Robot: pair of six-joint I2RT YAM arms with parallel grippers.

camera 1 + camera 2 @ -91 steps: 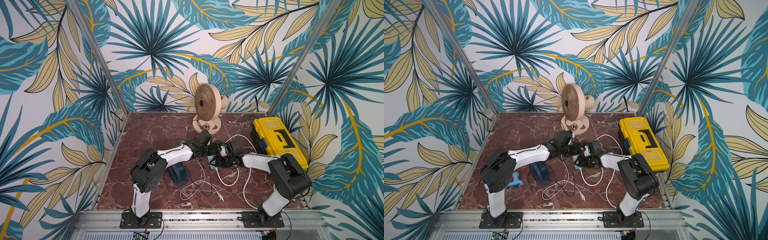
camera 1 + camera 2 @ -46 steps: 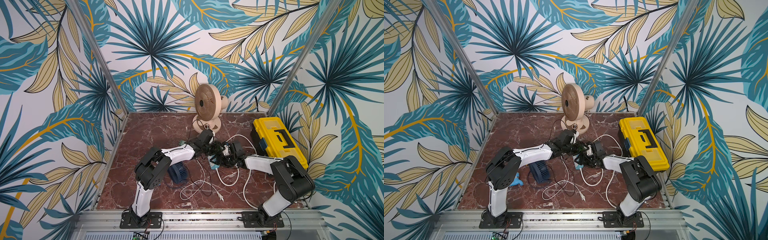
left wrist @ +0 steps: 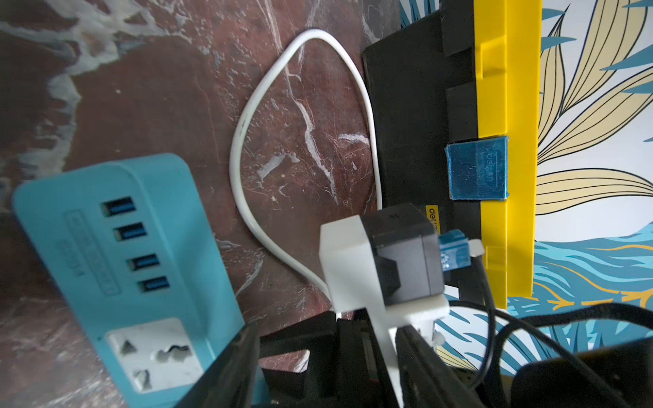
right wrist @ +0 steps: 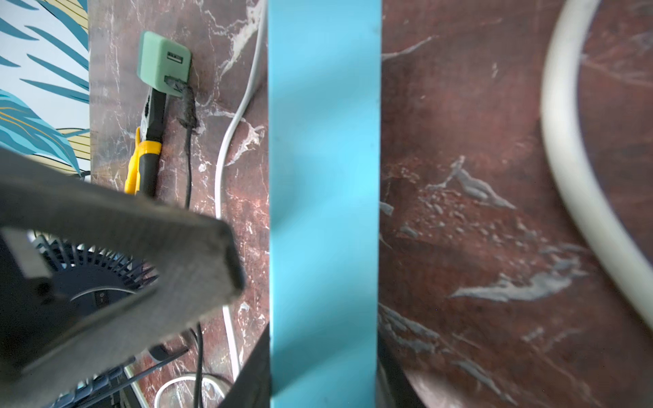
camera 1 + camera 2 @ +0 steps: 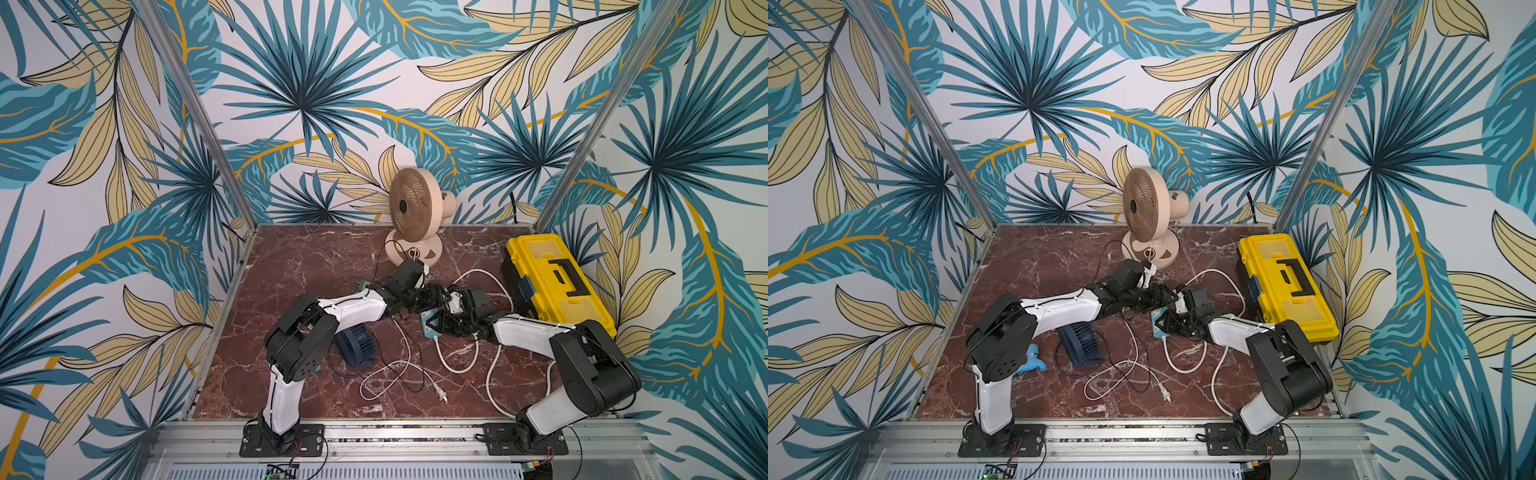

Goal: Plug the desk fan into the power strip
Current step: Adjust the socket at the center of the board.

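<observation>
Two grippers to call, nose to nose at mid-table. Starting with the right gripper (image 4: 323,383): clamped across the long, narrow light-blue plastic power strip (image 4: 323,169), pinching its socket face and back, plain narrow side turned to the right wrist camera. Lifted or resting on the table, hard to say. Over to the left gripper (image 3: 327,339): spread wide, carrying nothing, no plug between the fingers (image 3: 226,367). Hovers right at the strip's socket face, close enough to show four blue USB slots (image 3: 130,231) and one white mains socket (image 3: 152,353), all vacant. Moving outward: a thick white cord (image 3: 234,159) off the strip, looping over the red-brown marble tabletop (image 5: 299,266). Nearer the front edge, a thin white lead ending in a small two-pin plug (image 5: 443,397), lying loose, well apart from both grippers. Against the back wall, upright, the round beige plastic desk fan (image 5: 411,208). Beside the left arm, tipped over, a small dark-blue fan (image 5: 353,343); just beside that forearm, a small pale-green plug adapter (image 4: 164,63) with a black lead, up against yellow-handled pliers (image 4: 148,155). Off to the right, a yellow and black plastic toolbox (image 5: 540,257). Scoring it so far: strip secured and presented, by the look of it. Left to do, on this reckoning: fetching a plug, lining up the pins, pushing home. Cannot match either lead to the beige fan with any certainty.
</observation>
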